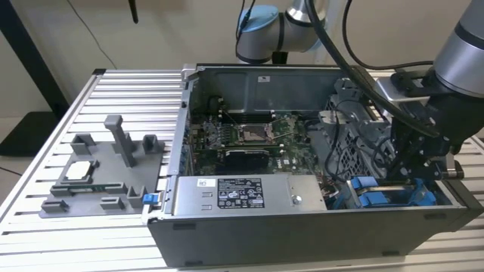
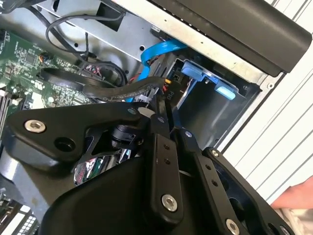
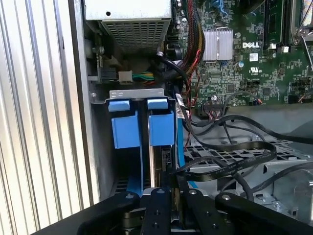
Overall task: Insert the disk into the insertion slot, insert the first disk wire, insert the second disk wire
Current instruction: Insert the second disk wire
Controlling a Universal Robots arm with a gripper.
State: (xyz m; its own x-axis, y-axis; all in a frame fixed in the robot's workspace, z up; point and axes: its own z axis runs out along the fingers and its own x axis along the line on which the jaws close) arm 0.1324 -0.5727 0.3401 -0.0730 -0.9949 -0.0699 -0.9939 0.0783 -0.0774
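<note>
The disk sits in the insertion slot of the grey drive cage, with its blue carrier facing out beside a second blue carrier. My gripper hangs right over the disk's edge, shut on the black connector at the end of a flat black wire. In the second wrist view the fingertips pinch that connector close to the blue carrier tabs. A blue wire curves past just behind. In the exterior view the gripper reaches down into the case's corner on the exterior view's right.
The grey power-supply box lies beside the cage. Several black cables loop over the perforated cage wall. The motherboard fills the case floor. A grey fixture stands on the slatted table at the exterior view's left.
</note>
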